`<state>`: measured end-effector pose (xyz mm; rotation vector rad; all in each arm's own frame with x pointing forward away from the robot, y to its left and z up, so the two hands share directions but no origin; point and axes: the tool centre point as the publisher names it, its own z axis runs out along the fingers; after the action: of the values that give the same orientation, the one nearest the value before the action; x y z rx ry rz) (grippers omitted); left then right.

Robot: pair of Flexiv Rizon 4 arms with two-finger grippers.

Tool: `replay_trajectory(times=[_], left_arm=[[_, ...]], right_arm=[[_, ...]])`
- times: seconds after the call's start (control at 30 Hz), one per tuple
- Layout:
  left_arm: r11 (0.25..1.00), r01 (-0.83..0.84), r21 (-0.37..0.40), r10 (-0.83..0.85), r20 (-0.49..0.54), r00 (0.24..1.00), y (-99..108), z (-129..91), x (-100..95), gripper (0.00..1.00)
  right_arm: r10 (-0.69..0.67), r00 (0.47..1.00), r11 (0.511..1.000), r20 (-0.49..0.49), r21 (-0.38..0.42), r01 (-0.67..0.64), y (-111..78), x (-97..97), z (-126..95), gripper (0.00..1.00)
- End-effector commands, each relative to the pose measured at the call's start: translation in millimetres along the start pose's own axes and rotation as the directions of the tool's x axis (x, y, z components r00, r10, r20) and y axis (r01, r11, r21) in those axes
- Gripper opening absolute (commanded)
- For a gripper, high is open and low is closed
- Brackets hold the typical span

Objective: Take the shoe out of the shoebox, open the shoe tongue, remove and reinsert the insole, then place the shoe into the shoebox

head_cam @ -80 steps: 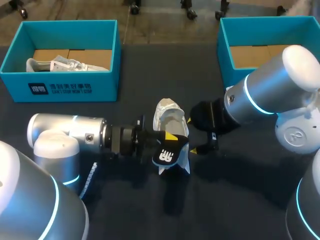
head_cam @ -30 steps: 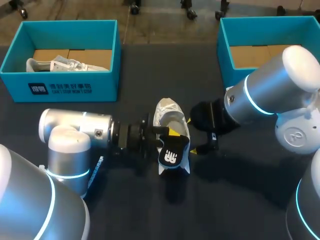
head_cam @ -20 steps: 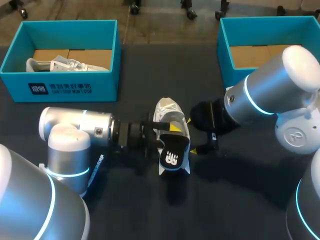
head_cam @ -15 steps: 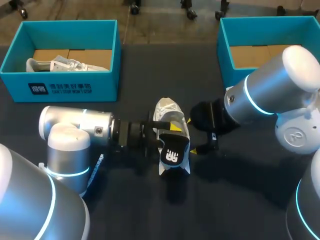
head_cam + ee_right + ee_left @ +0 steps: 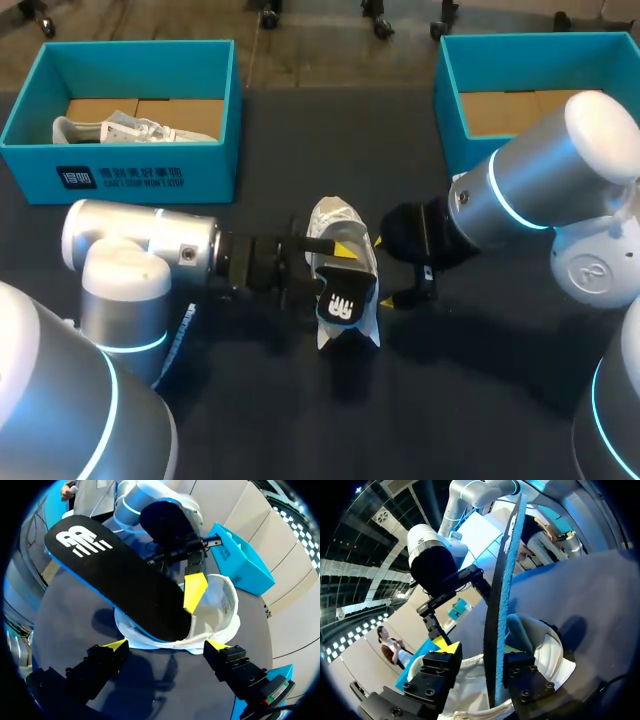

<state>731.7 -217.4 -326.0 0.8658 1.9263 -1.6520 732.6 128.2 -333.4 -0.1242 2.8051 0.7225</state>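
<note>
The white shoe lies on the desk, well apart from the teal shoebox. The black insole stands tilted with its lower end in the shoe, between the spread fingers of the left tool, touching only one. The right tool is open, just beside the shoe

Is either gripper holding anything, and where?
The insole, lower part, stands between fingers of the left gripper, touching only one: not clamped. The right gripper does not hold the shoe.
</note>
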Motion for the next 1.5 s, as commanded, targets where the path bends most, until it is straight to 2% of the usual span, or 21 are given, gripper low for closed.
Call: replay_trajectory(times=[0.03,0.5,0.57,0.63,0.7,0.8,0.87,1.5], left_arm=[[1.0,-0.001,-0.016,0.001,0.001,1.0,-12.0,-7.3,-0.3,0.39],[0.998,0.021,-0.06,-0.022,-0.012,1.0,-24.9,-26.9,6.1,0.35],[0.998,0.023,-0.063,-0.024,-0.015,1.0,-28.2,-28.2,7.7,0.25],[0.997,0.028,-0.065,-0.03,-0.02,0.999,-30.0,-27.7,8.8,0.24],[0.997,0.033,-0.065,-0.035,-0.023,0.999,-32.0,-26.6,10.0,0.18],[0.997,0.037,-0.068,-0.039,-0.03,0.999,-32.4,-25.0,11.7,0.14],[0.996,0.043,-0.079,-0.046,-0.044,0.998,-30.1,-23.0,13.8,0.01],[0.988,-0.021,-0.151,0.011,-0.062,0.998,9.2,-19.5,18.2,0.0]], right_arm=[[0.0,1.0,1.0,0.0,-0.001,0.0,-0.1,0.4,0.7,1.0],[0.0,1.0,1.0,0.0,-0.001,0.0,-0.1,0.4,0.7,1.0],[0.0,1.0,1.0,0.0,-0.001,0.0,-0.1,0.4,0.7,1.0],[0.0,1.0,1.0,0.0,-0.001,0.0,-0.1,0.4,0.7,1.0],[0.0,1.0,1.0,0.0,-0.001,0.0,-0.1,0.4,0.7,1.0],[0.0,1.0,1.0,0.0,-0.001,0.0,-0.1,0.4,0.7,1.0],[0.0,1.0,1.0,0.0,-0.001,0.0,-0.1,0.4,0.7,1.0],[0.0,1.0,1.0,0.0,-0.001,0.0,-0.1,0.4,0.7,1.0]])
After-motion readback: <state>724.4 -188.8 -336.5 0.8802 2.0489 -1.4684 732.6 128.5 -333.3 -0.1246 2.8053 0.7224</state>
